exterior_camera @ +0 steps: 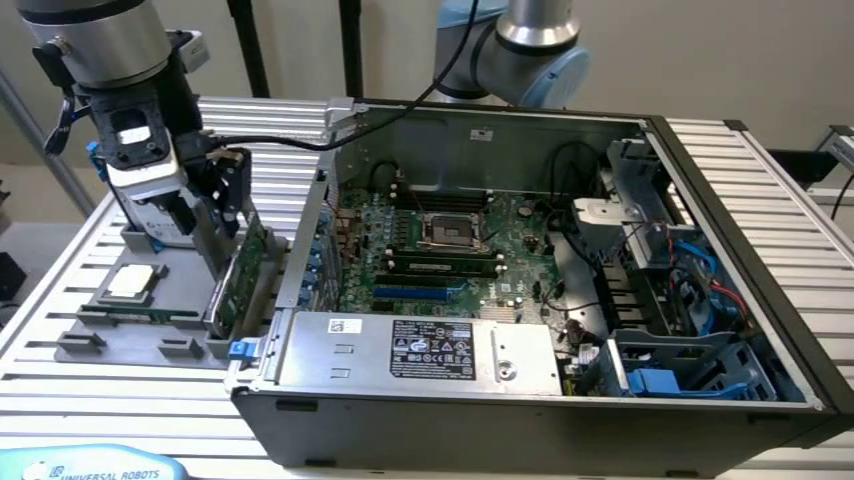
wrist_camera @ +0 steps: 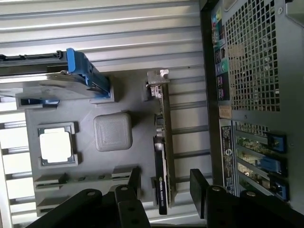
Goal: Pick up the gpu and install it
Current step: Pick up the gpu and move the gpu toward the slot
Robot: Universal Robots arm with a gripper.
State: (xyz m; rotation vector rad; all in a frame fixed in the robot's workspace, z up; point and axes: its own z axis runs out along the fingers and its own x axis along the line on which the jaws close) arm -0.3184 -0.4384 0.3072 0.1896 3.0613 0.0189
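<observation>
The gpu [exterior_camera: 236,285] stands on edge in a slot of the grey parts tray [exterior_camera: 80,345], just outside the open computer case [exterior_camera: 727,250]. Its green board faces the case. In the wrist view the gpu [wrist_camera: 164,142] appears edge-on, with its silver bracket at the far end. My gripper [exterior_camera: 218,235] hangs over the card's near end. In the wrist view the gripper [wrist_camera: 166,180] is open, one black finger [wrist_camera: 134,183] on each side of the card with a gap on both sides.
The tray [wrist_camera: 137,102] also holds a silver hard drive with blue rails [wrist_camera: 71,85], a processor [wrist_camera: 56,145], a grey square block [wrist_camera: 112,132] and a memory stick [wrist_camera: 90,178]. The case's rear panel [wrist_camera: 256,71] stands close beside the card. The motherboard [exterior_camera: 441,250] lies inside the case.
</observation>
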